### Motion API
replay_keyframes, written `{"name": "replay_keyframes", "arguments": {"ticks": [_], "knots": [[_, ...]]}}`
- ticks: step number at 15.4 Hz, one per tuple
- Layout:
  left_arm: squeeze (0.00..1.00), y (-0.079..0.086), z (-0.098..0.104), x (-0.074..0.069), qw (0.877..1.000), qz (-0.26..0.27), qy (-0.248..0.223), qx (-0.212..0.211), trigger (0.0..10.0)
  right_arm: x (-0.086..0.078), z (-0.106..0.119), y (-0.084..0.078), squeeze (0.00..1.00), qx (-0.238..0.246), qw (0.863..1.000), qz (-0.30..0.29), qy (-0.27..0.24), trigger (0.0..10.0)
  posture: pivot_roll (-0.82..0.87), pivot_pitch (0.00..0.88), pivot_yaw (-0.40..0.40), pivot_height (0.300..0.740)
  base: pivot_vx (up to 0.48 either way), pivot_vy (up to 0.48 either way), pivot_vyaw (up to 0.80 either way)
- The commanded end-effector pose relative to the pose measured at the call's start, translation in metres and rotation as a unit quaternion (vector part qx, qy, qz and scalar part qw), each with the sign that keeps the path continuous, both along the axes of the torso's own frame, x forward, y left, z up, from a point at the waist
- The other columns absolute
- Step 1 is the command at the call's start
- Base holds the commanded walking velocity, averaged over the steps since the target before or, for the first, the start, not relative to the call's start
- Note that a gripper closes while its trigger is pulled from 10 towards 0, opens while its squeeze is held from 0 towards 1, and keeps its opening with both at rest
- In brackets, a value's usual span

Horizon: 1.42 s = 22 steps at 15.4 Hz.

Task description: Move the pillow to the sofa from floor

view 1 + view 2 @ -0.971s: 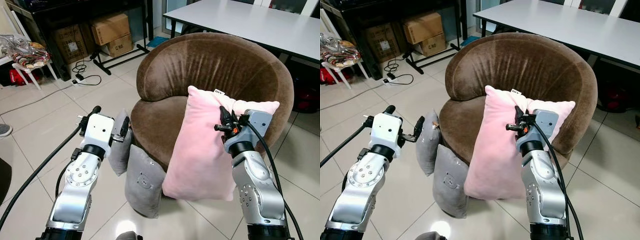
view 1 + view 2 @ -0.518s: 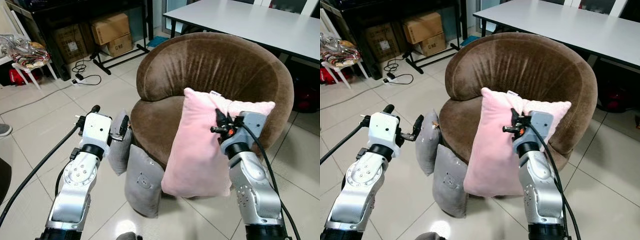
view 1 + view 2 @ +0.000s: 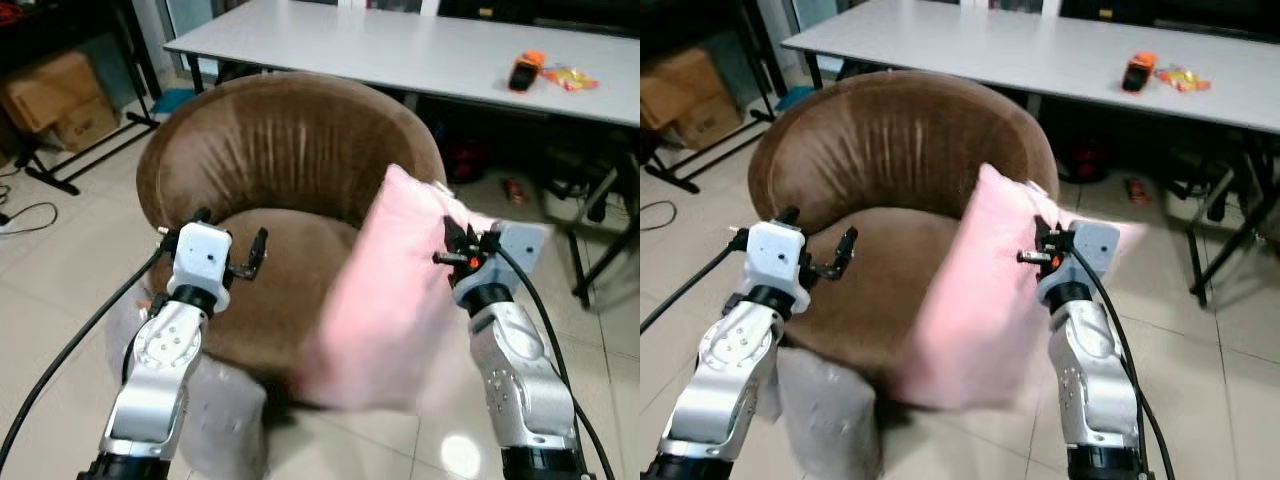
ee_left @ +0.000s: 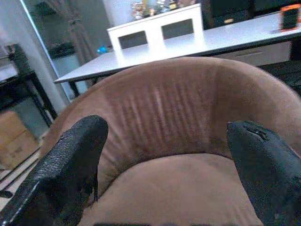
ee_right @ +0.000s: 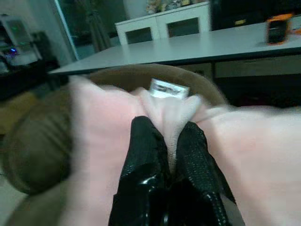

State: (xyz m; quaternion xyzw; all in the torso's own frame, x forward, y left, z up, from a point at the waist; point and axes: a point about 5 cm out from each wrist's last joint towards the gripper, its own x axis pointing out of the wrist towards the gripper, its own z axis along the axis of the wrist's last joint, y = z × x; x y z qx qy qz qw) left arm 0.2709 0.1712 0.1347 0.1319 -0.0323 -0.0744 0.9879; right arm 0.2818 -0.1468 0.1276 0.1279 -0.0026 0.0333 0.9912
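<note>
Between the right gripper's two black fingers, a fold of the pink pillow near its top edge is pinched tight; fingers nearly closed on the fabric. White tag sits on the pillow's edge just beyond the fingertips. Pillow hangs down from the grip, blurred, off the floor, its lower part in front of the sofa's right front edge and its upper part well above the seat.

Brown round sofa lies to the left of the right gripper and ahead of it; curved backrest rises beyond the pillow.

Left gripper is held over the front left of the seat, fingers spread wide, nothing between them; backrest straight ahead of it.

Grey cushions lean against the sofa's base, below the left arm, blurred.

White table stands behind the sofa, beyond both grippers; an orange object rests on it, far right.
</note>
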Motion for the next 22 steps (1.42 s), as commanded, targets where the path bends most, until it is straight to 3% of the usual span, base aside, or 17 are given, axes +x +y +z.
{"name": "replay_keyframes", "arguments": {"ticks": [1,7,13,22], "knots": [[0.0,0.0,0.0,0.001,1.0,0.002,0.003,-0.002,10.0,0.002,0.012,0.002,0.0,-0.009,0.999,0.006,-0.032,10.0,-0.01,0.0,0.029,0.74,0.435,0.0,-0.5],[0.0,0.001,-0.001,0.001,1.0,0.003,0.004,0.0,10.0,0.003,0.012,0.002,0.0,-0.014,0.999,0.008,-0.032,10.0,-0.01,0.0,0.022,0.74,0.431,0.0,0.0],[0.0,0.001,-0.001,-0.001,1.0,0.006,0.003,0.007,10.0,0.004,0.019,0.013,0.0,0.0,0.996,0.075,-0.055,10.0,0.0,0.0,0.018,0.74,0.389,0.0,0.46],[0.0,0.002,-0.001,0.0,1.0,0.001,0.002,0.021,10.0,0.003,0.02,0.019,0.0,-0.014,0.986,0.154,-0.061,10.0,0.01,0.0,0.01,0.74,0.0,0.0,0.0]]}}
